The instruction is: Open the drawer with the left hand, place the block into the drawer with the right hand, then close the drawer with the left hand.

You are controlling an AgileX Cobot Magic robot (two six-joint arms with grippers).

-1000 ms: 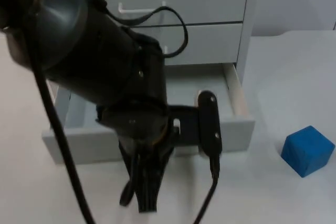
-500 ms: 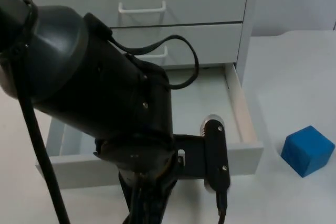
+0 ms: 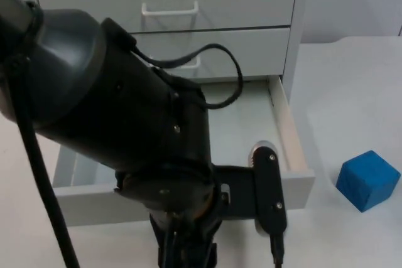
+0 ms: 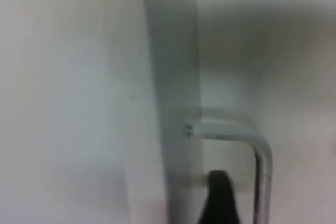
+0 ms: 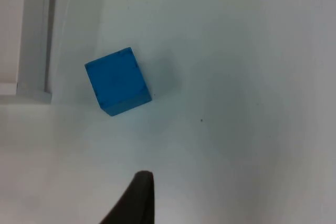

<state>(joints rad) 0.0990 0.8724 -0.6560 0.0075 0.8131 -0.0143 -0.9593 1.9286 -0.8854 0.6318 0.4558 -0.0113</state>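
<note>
The bottom drawer (image 3: 291, 135) of the grey cabinet stands pulled out, its inside bare where it shows. My left arm covers most of it, and my left gripper (image 3: 186, 254) hangs just in front of the drawer's front panel (image 3: 300, 187). In the left wrist view the drawer front (image 4: 173, 77) and its white handle (image 4: 261, 153) are very near. A blue block (image 3: 368, 180) lies on the table to the right of the drawer. My right gripper hovers over the table, open and holding nothing, well above the blue block (image 5: 117, 80).
Two shut drawers with white handles (image 3: 169, 9) sit above the open one. The cabinet's right side (image 3: 300, 10) borders the white table (image 3: 352, 92), where the block lies. A drawer corner (image 5: 32, 90) stands close to the block.
The drawer has slid further out toward the table's front, and my left arm has moved the same way with it. The blue block has stayed in place.
</note>
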